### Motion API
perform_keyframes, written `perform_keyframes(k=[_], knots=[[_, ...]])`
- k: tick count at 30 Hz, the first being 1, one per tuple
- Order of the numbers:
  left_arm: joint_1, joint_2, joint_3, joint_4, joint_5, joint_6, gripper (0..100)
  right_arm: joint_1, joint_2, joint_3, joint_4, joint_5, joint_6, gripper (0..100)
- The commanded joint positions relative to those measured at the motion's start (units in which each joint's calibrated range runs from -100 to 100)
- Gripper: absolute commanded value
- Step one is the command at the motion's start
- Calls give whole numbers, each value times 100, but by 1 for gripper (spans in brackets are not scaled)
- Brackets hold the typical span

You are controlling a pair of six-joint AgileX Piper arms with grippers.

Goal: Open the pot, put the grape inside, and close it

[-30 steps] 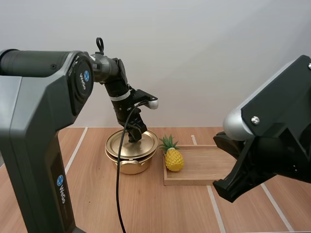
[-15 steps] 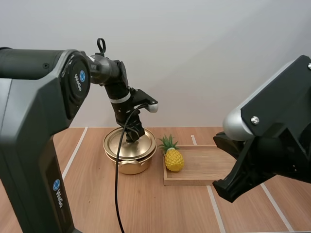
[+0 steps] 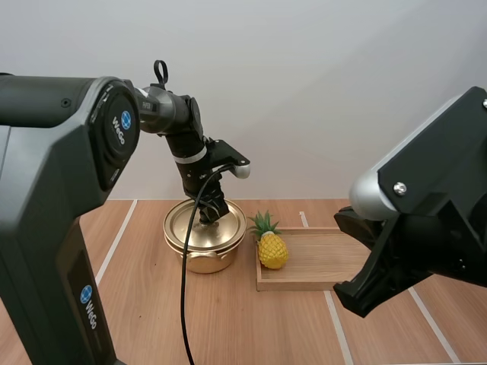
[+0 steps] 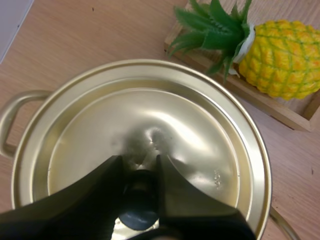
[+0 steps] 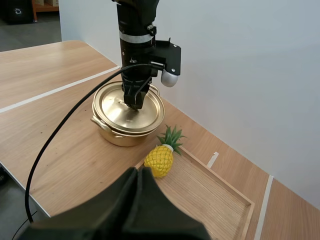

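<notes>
A wooden desk (image 3: pixel 228 319) is carrying everything, pale lines running across it from near to far. Right of centre a shallow wooden tray (image 3: pixel 327 262) is lying flat, its long side running left to right. Just beside its left end a golden pot (image 3: pixel 199 262) is standing upright, a loop handle showing on its side, apart from the tray by a narrow strip of desk. A golden lid (image 3: pixel 186 228) is sitting on the pot, covering it. A yellow toy pineapple (image 3: pixel 272 249) is resting in the left end of the tray, close to the pot, its green leaves reaching over the tray's rim; no grape is showing, and the pineapple is outside the pot. The left arm is reaching down from the far left over the pot, and the left fingers (image 3: pixel 209 215) are pointing straight down at the lid's middle. Seen from the left wrist, they are standing narrowly apart and pinching the lid's dark knob (image 4: pixel 137 187) between their tips. The right fingers (image 5: pixel 137 175) are lying together as one dark wedge, holding nothing, hanging near and well apart from the pot and tray.
</notes>
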Motion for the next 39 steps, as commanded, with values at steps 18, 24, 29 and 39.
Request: perform_keyframes(k=[18, 24, 29, 39], knots=[[-14, -66, 288, -161, -182, 21, 24, -16, -43, 6, 3, 0, 7, 0], [-14, -339, 15, -453, 274, 27, 100, -16, -43, 6, 3, 0, 7, 0], [-14, -680, -743, -453, 1207, -218, 100, -16, -43, 6, 3, 0, 7, 0], [-14, -1970, -2687, -535, 1397, -798, 100, -16, -43, 6, 3, 0, 7, 0]])
